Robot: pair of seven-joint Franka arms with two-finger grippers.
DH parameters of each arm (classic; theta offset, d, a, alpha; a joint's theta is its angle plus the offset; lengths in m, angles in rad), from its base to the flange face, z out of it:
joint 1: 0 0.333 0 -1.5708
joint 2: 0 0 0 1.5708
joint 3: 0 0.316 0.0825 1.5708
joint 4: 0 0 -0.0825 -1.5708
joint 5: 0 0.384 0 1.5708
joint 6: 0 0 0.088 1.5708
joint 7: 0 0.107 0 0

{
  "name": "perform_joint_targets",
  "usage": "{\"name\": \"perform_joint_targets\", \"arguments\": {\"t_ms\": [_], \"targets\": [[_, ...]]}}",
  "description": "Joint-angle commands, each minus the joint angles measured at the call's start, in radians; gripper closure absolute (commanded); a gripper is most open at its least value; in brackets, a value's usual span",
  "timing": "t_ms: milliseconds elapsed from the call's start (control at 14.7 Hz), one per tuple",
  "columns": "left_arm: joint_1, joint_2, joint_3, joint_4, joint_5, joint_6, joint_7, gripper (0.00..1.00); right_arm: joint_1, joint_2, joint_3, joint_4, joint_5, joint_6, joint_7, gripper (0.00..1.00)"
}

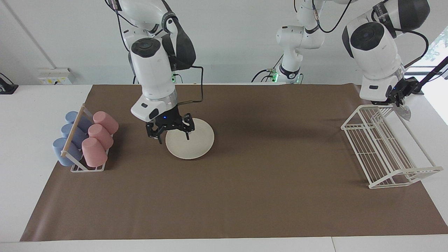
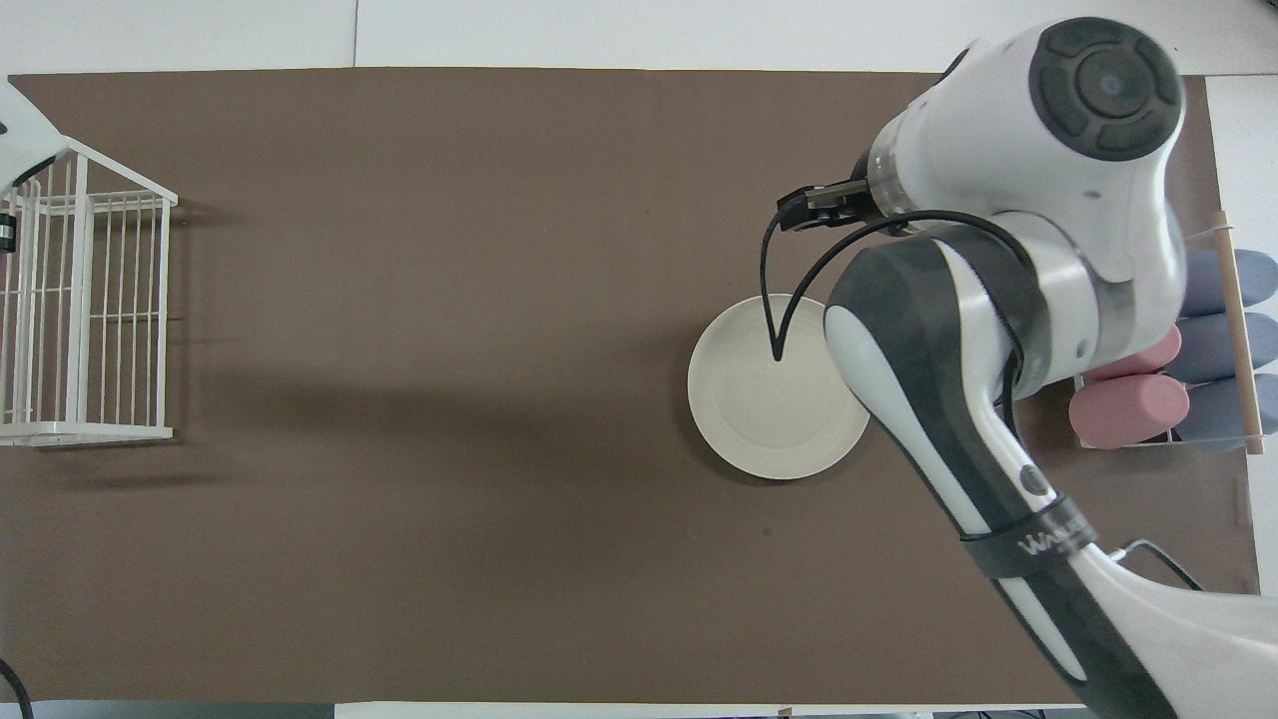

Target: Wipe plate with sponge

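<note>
The plate lies flat on the brown mat covering the counter, toward the right arm's end, just beside the cup rack with its blue and pink cups.

The right gripper hangs high above the counter beside the plate, fingers spread apart, both over the mat. It holds nothing.

The left gripper is up at the white wire rack at the left arm's end, closed on the sponge, a silvery pad hanging from its fingers.

Risks, as I judge them:
- A flat plate offers little lip. A finger may fail to get under the rim and simply push the plate along.
- A pushed plate may slide toward the cup rack and knock it.
- The sponge looks pinched by one edge and may drop on its way across.
- The sponge arm must travel most of the counter, so both arms will crowd over the plate.
</note>
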Motion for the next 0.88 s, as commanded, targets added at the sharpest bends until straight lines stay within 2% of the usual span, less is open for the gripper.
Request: {"name": "perform_joint_targets", "arguments": {"t_ms": [0, 68, 136, 204, 271, 407, 543, 814], "targets": [[0.005, 0.094, 0.003, 0.007, 0.090, 0.079, -0.137, 1.00, -0.082, -0.012, 0.009, 0.092, -0.017, -0.261, -0.167, 0.00], [0.007, 0.105, 0.003, -0.008, 0.109, 0.104, -0.168, 1.00, -0.110, 0.005, 0.012, 0.178, -0.016, -0.393, -0.169, 0.00], [0.021, 0.107, 0.003, -0.037, 0.113, 0.128, -0.194, 1.00, -0.122, 0.016, 0.012, 0.222, -0.016, -0.456, -0.170, 0.00], [0.033, 0.110, 0.005, -0.069, 0.120, 0.162, -0.234, 1.00, -0.119, 0.002, 0.011, 0.218, -0.013, -0.469, -0.166, 0.00], [0.033, 0.118, 0.005, -0.097, 0.129, 0.187, -0.303, 1.00, -0.119, -0.051, 0.009, 0.162, -0.016, -0.472, -0.167, 0.00], [0.033, 0.125, 0.005, -0.135, 0.135, 0.194, -0.377, 1.00, -0.139, -0.224, 0.026, -0.066, -0.019, -0.369, -0.167, 0.00], [0.033, 0.122, 0.003, -0.158, 0.132, 0.198, -0.388, 1.00, -0.223, -0.237, 0.060, -0.076, -0.020, -0.374, -0.211, 0.00], [0.022, 0.099, 0.005, -0.235, 0.162, 0.169, -0.383, 1.00, -0.280, -0.254, 0.061, -0.072, -0.049, -0.417, -0.229, 0.00]]}}
